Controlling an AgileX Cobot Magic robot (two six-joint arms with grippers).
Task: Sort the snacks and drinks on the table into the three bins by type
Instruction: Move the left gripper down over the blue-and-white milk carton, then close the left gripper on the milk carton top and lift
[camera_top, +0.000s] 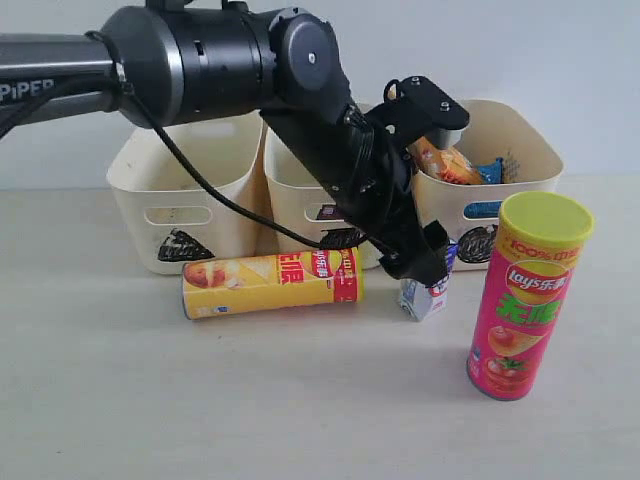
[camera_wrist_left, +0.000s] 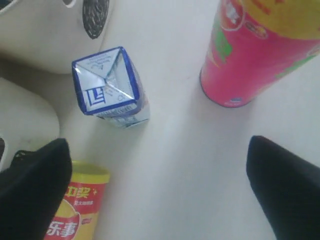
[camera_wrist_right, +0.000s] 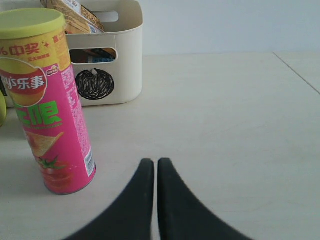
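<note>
Left gripper (camera_wrist_left: 157, 145) hung wide above drink carton (camera_wrist_left: 107, 87), nothing held; right gripper (camera_wrist_right: 151, 167) closed, empty. Next likely: centre over carton, lower, clamp.

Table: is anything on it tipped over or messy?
Yes. The yellow tube lies on its side in front of the bins, while the pink tube stands upright. Nothing looks spilled.

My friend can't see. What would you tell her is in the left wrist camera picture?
A small blue-and-white carton sits on a pale table, just beyond the left gripper, whose two black fingers are wide apart, holding nothing. A pink crisp tube, a yellow crisp tube and a cream bin are around it.
</note>
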